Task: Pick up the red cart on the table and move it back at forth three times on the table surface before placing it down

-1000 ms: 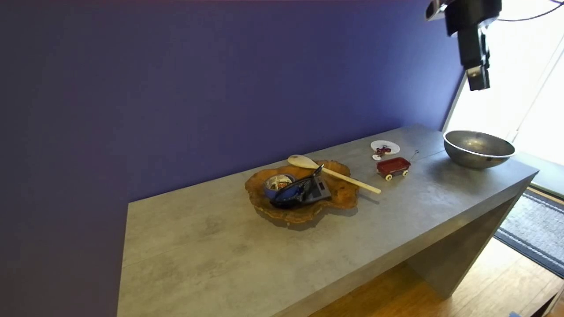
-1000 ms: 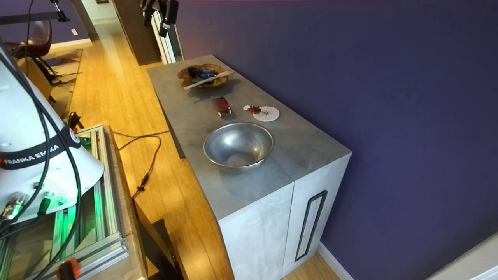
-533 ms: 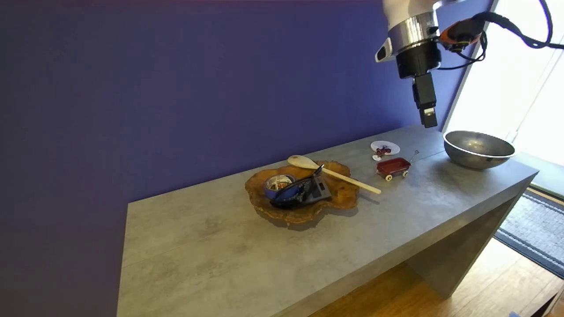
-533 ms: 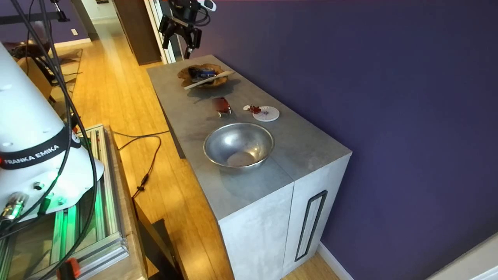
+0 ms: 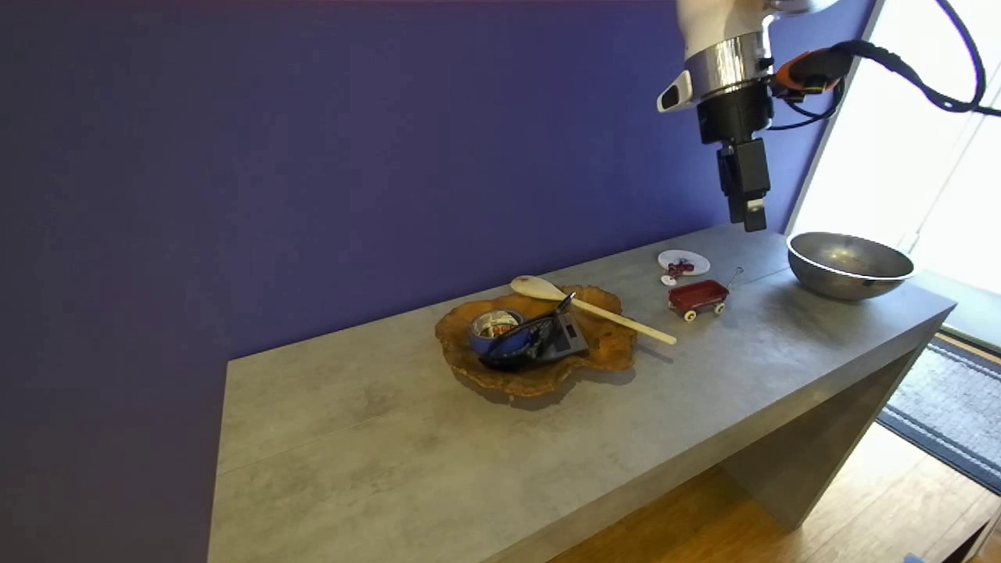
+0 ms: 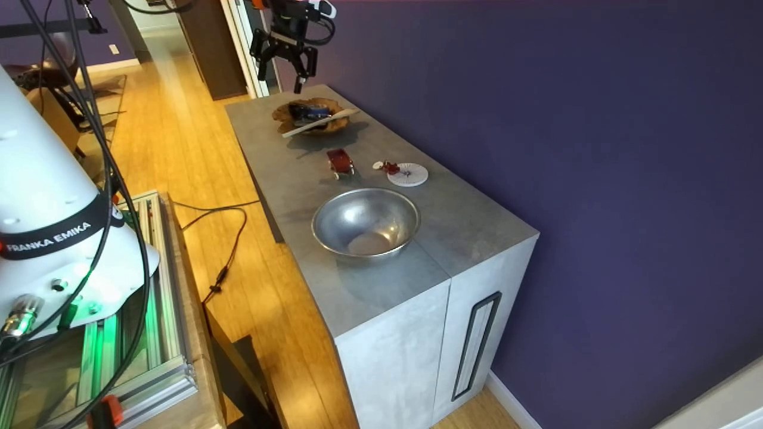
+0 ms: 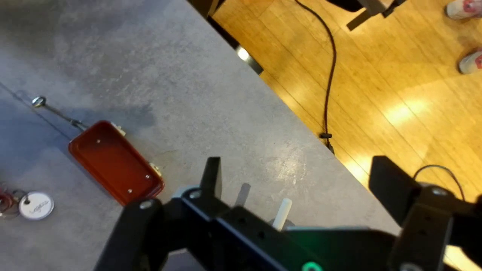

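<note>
The red cart is a small wagon with pale wheels and a thin metal handle. It stands upright on the grey table, and it shows in both exterior views. In the wrist view the cart lies to the left of the jaws, handle towards the upper left. My gripper hangs in the air above the table, apart from the cart. Its fingers are spread wide with nothing between them, as seen in an exterior view and in the wrist view.
A metal bowl stands near the cart's handle end. A white round dish with small red items lies on the cart's wall side. A wooden tray holds several things, and a wooden spoon sticks out over its edge towards the cart.
My gripper has come lower and moved over the table towards the cart, mostly in the first half second, then only slightly. The cart has not moved.
</note>
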